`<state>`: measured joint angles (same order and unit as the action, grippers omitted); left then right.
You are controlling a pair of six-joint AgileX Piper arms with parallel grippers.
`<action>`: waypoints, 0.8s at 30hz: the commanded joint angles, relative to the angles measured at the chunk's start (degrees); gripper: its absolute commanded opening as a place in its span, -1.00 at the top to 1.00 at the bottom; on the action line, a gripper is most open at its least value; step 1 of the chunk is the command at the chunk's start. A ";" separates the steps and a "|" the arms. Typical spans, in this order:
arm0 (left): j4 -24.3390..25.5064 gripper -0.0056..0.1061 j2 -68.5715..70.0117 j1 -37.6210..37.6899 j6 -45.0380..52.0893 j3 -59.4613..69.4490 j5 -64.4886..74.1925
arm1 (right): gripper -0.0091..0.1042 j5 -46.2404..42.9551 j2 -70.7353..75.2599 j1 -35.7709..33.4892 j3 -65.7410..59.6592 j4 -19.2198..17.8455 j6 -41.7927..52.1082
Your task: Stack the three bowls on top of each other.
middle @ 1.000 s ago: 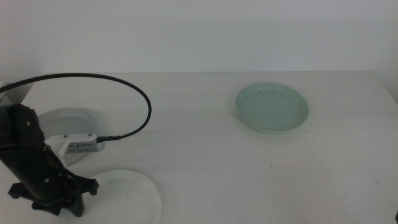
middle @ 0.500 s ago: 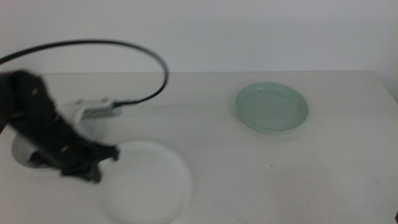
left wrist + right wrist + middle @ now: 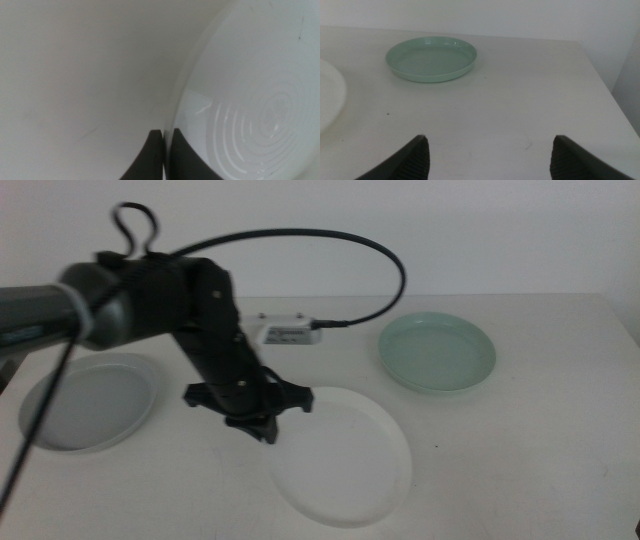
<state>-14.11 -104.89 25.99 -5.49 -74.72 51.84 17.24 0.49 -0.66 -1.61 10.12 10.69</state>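
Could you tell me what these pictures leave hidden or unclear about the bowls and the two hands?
- Middle view: the left hand hides the edge of the white bowl it grips; whether the bowl is lifted is unclear.
- Left wrist view: the picture's edges crop that bowl.
- Right wrist view: the grey bowl is absent; the right hand shows only its tips.

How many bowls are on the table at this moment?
3. The grey bowl lies at the table's left, the white bowl in the front middle, held at its rim by the left gripper, and the green bowl at the back right.

One bowl (image 3: 345, 458) sits front-centre, another (image 3: 92, 401) far left, the third (image 3: 437, 352) behind at right.
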 commanded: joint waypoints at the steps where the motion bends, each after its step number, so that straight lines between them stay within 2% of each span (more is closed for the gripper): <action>1: -1.68 0.90 0.20 1.14 -1.07 -3.46 -0.36 | -0.23 -4.71 1.62 0.39 0.32 -0.24 0.38; 14: -5.98 0.90 -7.59 2.16 -0.67 -5.74 -4.82 | -0.23 -4.71 1.62 0.39 0.32 -0.24 0.38; 18: -6.62 0.83 -8.07 2.16 -0.67 -5.74 -5.23 | -0.23 -4.71 1.62 0.39 0.32 -0.24 0.38; 21: -6.57 0.58 -8.01 2.16 -0.22 -5.74 -4.98 | -0.23 -4.71 1.62 0.39 0.32 -0.24 0.38; 24: -6.37 0.09 -7.79 2.00 2.22 -5.74 -3.12 | -0.23 -4.71 1.62 0.39 0.32 -0.24 0.38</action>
<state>-19.41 -115.89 27.96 -4.10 -78.78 48.20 17.19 0.50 -0.66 -1.61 10.12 10.69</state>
